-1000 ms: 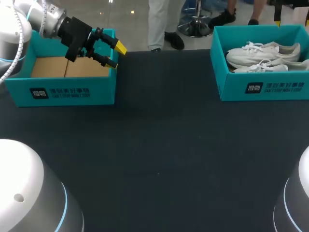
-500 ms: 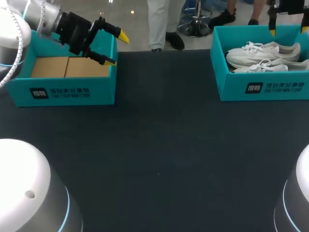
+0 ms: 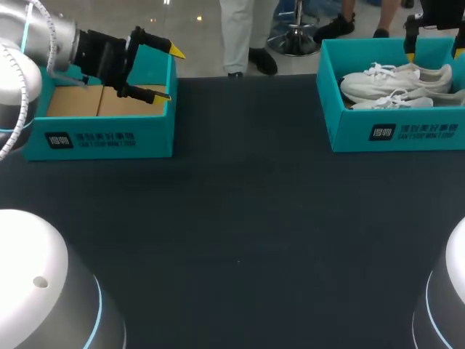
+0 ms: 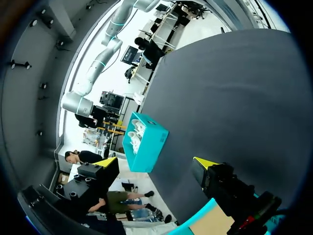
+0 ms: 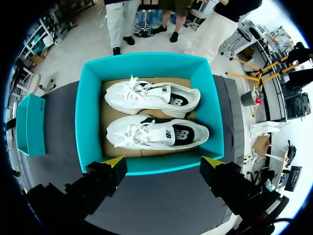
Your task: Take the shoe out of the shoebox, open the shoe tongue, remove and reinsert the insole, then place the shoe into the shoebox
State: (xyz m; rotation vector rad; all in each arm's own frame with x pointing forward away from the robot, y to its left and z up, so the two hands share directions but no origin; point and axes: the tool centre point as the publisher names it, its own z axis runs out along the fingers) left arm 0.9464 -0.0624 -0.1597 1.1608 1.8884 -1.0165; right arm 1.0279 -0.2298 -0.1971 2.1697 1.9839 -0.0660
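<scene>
- A dark bench point(image 3: 240, 211) fills the scene, with a teal box near each far corner.
- The shoebox point(image 3: 396, 131) stands at the far right, lid off. Its floor is brown card.
- The second box point(image 3: 102, 134) stands at the far left, well apart from the shoebox. It is also teal and lidless, and only its card floor shows inside.
- Two white shoes lie side by side in the shoebox, laces up and toes the same way: one point(image 5: 151, 98) by the farther wall, the other point(image 5: 156, 133) just beside it. Both have dark insoles that show through the openings.
- The left gripper point(image 3: 171, 73) hangs over the right end of the second box and points across the bench toward the shoebox. Its fingers are wide apart and hold nothing.
- The right gripper point(image 5: 164, 161) hangs above the shoebox and looks down on the shoes. Its fingers are spread wide, with both yellow tips over the box's nearer wall. They touch neither shoe.
</scene>
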